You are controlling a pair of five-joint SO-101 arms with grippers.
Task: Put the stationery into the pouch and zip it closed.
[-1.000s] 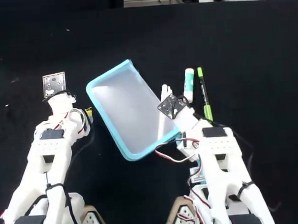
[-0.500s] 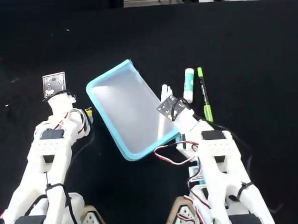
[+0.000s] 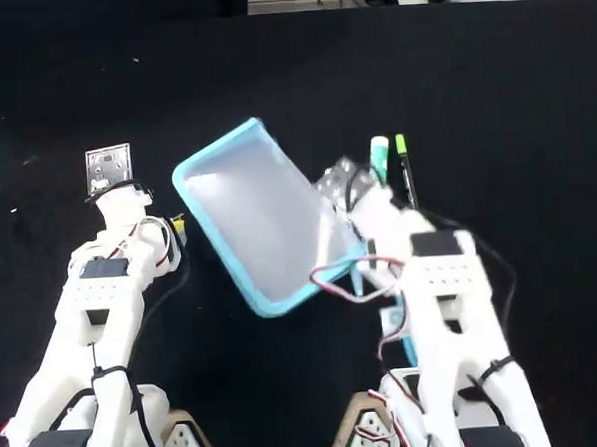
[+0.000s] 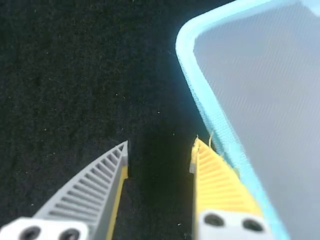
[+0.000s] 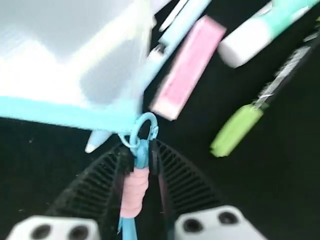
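Observation:
The pouch [image 3: 259, 226] is a translucent white case with a light blue rim, lying tilted mid-table. My right gripper [image 5: 140, 150] is shut on its pink and blue zipper pull [image 5: 136, 180] at the pouch's [image 5: 70, 50] right edge, below the wrist plate [image 3: 342, 186]. Beside it lie a pink eraser [image 5: 187, 67], a light blue pen [image 5: 185, 22], a white and teal marker [image 3: 378, 157] and a green pen [image 3: 406, 173]. My left gripper [image 4: 157, 155] stands open on the cloth, its yellow finger [image 4: 215, 175] next to the pouch's [image 4: 260, 75] left rim.
Black cloth covers the table [image 3: 491, 83]. The left arm's wrist plate [image 3: 108, 170] sits at the left. Both arm bases stand at the near edge. Bare cloth stretches behind the pouch and to the far right.
The right arm has pushed away from its base along the pouch's right edge, with the zipper pull held. The pouch has shifted slightly. The left arm has kept still.

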